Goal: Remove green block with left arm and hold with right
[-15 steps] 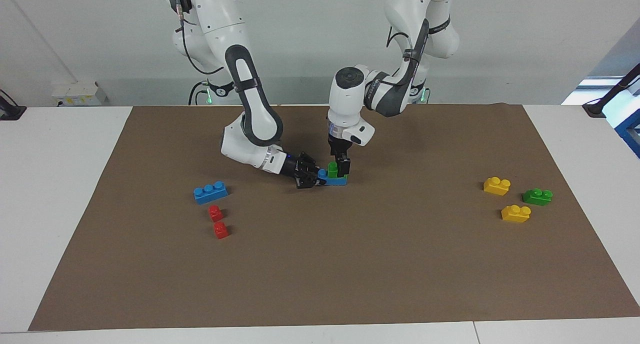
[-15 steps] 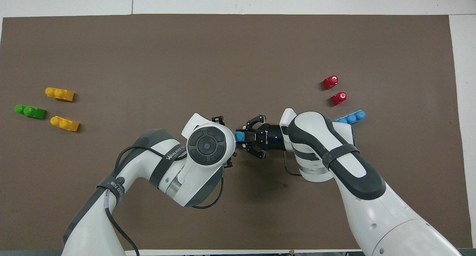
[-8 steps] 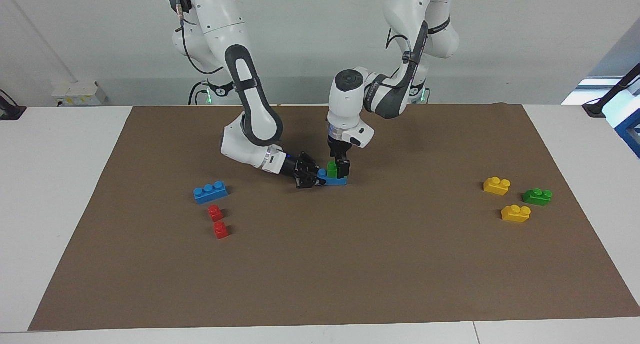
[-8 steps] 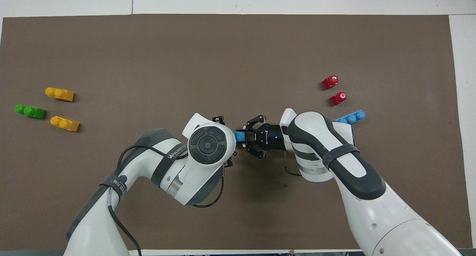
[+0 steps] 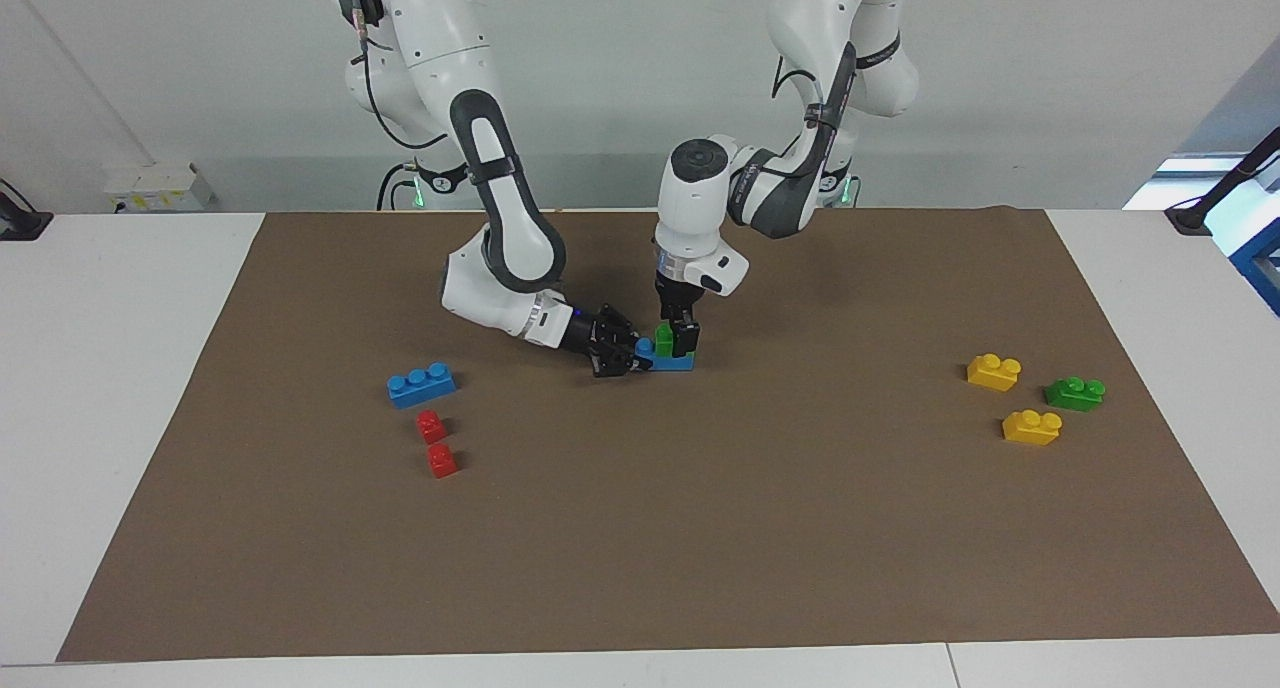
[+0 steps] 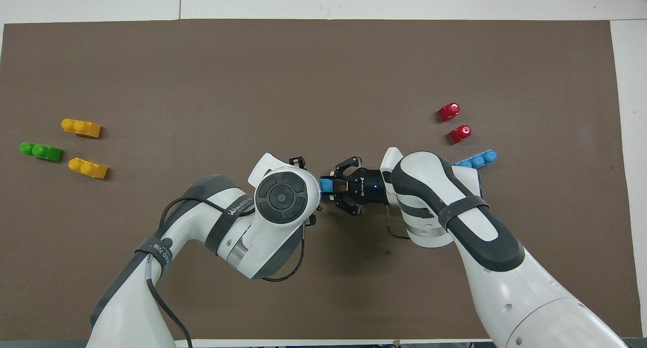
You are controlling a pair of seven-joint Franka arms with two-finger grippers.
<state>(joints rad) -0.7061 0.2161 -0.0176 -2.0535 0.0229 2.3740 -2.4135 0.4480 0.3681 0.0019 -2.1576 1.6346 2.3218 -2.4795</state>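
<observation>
- green block is dead centre of the facing view, stuck on top of a small blue brick that lies on the mat. Not pulled off yet.
- right gripper comes in low from the side and is clamped tight on the end of that blue brick, so the "hold" half looks sorted.
- left gripper points straight down over the green block with a finger on either side of it. I can't tell if it's actually pinching yet.
- My read: we're at the grasp step. Next it needs a firm squeeze and a straight pull up while the right arm keeps the base pinned. A tilted pull could drag the whole stack.
- Surface: brown mat on a white table, with the lower quarter of the frame bare.
- Spares at mid-height: two red bricks and a long blue brick toward the right arm's end, two yellow bricks and a darker green brick toward the left arm's end.
- Top of the frame: plain pale wall.
</observation>
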